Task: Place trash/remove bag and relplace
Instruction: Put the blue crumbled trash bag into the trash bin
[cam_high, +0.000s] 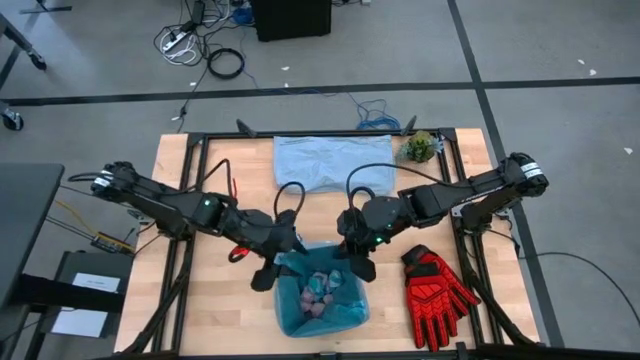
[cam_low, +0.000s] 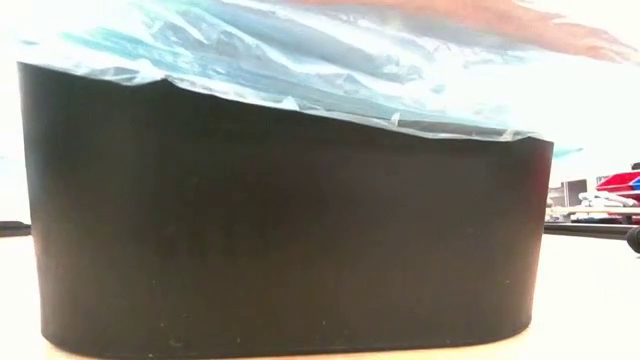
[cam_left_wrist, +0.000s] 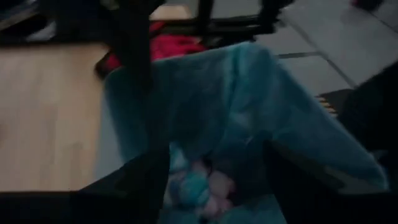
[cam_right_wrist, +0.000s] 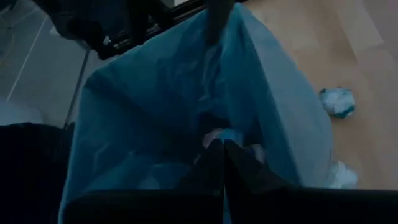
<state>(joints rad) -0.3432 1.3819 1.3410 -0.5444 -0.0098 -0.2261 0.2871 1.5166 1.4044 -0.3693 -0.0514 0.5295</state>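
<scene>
The black bin (cam_low: 280, 230) stands near the table's front edge, lined with the cyan bag (cam_high: 345, 312). The bag's rim is pulled up above the bin (cam_low: 300, 60). Several pink, blue and white trash wads (cam_high: 320, 292) lie inside it. My left gripper (cam_high: 272, 272) is open at the bin's far left corner, and its fingers (cam_left_wrist: 146, 183) stand wide apart on either side of the bag's wall. I cannot tell whether the film touches them. My right gripper (cam_high: 358, 265) is shut at the bin's far right corner, at the bag's rim. My right gripper is shut on the bag's film at its far right rim (cam_right_wrist: 249, 134), coming slanting down from the far right. Its shut fingers (cam_right_wrist: 214, 158) hide the exact spot and how many layers they have. The bag stays in the bin, with its walls raised.
A red and black glove (cam_high: 435, 295) lies right of the bin. A paler grey-blue bag (cam_high: 325, 160) and a small green plant (cam_high: 420, 148) are at the far edge. Two loose wads (cam_right_wrist: 337, 101) lie on the wood beside the bin. Black frame rails run along both table sides.
</scene>
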